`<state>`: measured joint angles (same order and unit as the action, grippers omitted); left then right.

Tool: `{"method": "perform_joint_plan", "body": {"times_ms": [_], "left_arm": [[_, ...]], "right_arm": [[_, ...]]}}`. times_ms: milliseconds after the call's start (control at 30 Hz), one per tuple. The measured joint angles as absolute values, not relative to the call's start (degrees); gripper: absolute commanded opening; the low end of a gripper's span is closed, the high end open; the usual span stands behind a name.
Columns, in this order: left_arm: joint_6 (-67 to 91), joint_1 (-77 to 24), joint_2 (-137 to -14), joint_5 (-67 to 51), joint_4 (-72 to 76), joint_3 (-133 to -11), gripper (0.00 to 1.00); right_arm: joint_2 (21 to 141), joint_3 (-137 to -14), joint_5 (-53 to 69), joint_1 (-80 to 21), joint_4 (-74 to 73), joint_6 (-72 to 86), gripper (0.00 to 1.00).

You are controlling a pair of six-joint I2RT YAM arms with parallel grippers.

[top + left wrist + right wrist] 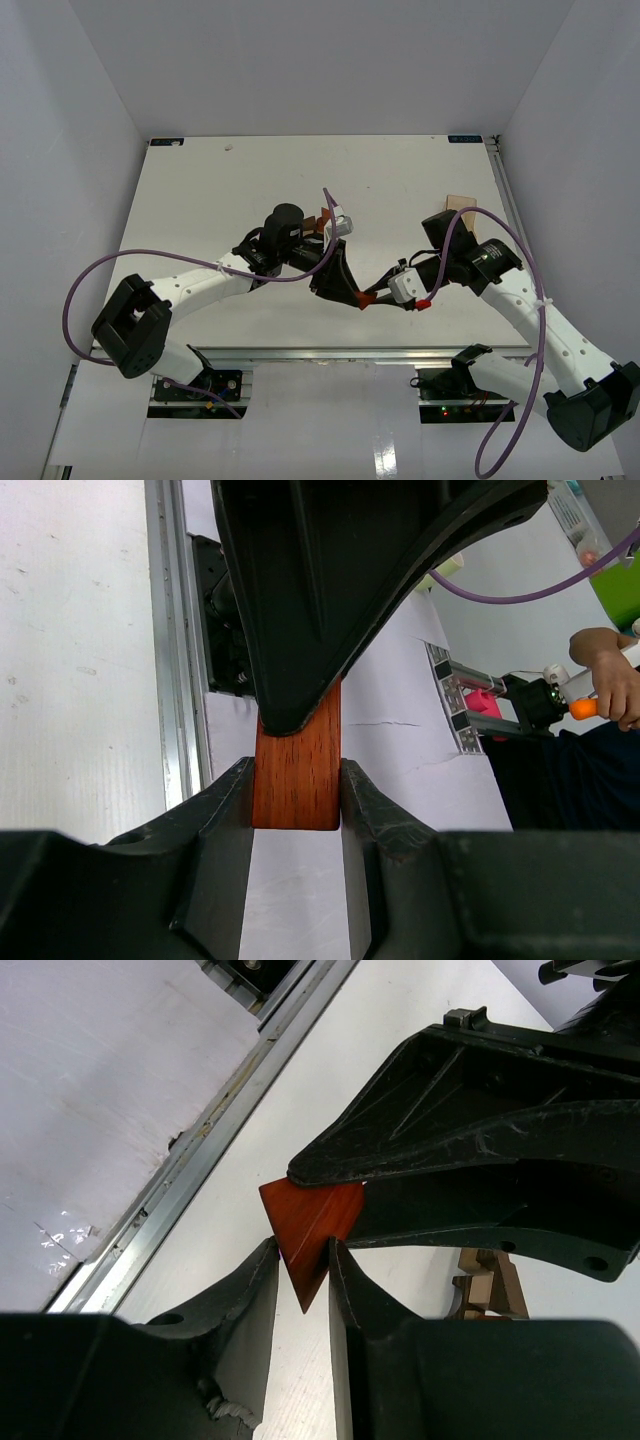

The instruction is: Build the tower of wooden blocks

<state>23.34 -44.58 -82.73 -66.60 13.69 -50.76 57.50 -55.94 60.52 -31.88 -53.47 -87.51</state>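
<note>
A reddish-brown wedge block (297,770) is pinched between both grippers above the table. My left gripper (297,802) is shut on its flat sides, and the right gripper's black finger (320,600) covers its upper end. In the right wrist view the wedge (312,1222) sits point-down in my right gripper (303,1260), whose fingers press its slanted faces; the left gripper's fingers (480,1160) grip it from the other side. From above, the left gripper (335,265) (352,290) and right gripper meet mid-table with the block showing between their fingertips. The wood block tower (320,222) stands just behind them.
A pale wooden slab (458,205) lies at the right back of the table (200,190). The tower's tan blocks (490,1285) show beside the right gripper. Purple cables loop over both arms. The table's metal rail (190,1170) runs along the near edge.
</note>
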Motion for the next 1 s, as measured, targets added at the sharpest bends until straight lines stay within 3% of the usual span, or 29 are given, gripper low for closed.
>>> {"method": "perform_joint_plan", "body": {"times_ms": [133, 267, 333, 433, 1000], "left_arm": [[23.44, -44.42, -82.84, -67.19, 13.55, -50.94, 0.10], [23.50, -44.31, -83.31, -67.84, 13.13, -51.53, 0.32], [23.48, -44.31, -83.31, -67.94, 13.11, -51.62, 0.48], [23.34, -44.31, -83.31, -67.40, 12.98, -51.97, 0.57], [18.68, -43.48, -79.50, -58.08, 11.97, -53.37, 0.70]], "right_arm": [[57.64, -56.16, 60.53, -32.08, -53.52, -87.50, 0.19], [57.76, -56.51, 60.45, -32.12, -53.75, -87.45, 0.15], [57.76, -56.61, 60.49, -32.14, -53.82, -87.40, 0.14], [57.78, -56.74, 60.49, -32.21, -53.82, -87.10, 0.10], [57.75, -56.80, 60.61, -32.56, -53.87, -84.27, 0.08]]}}
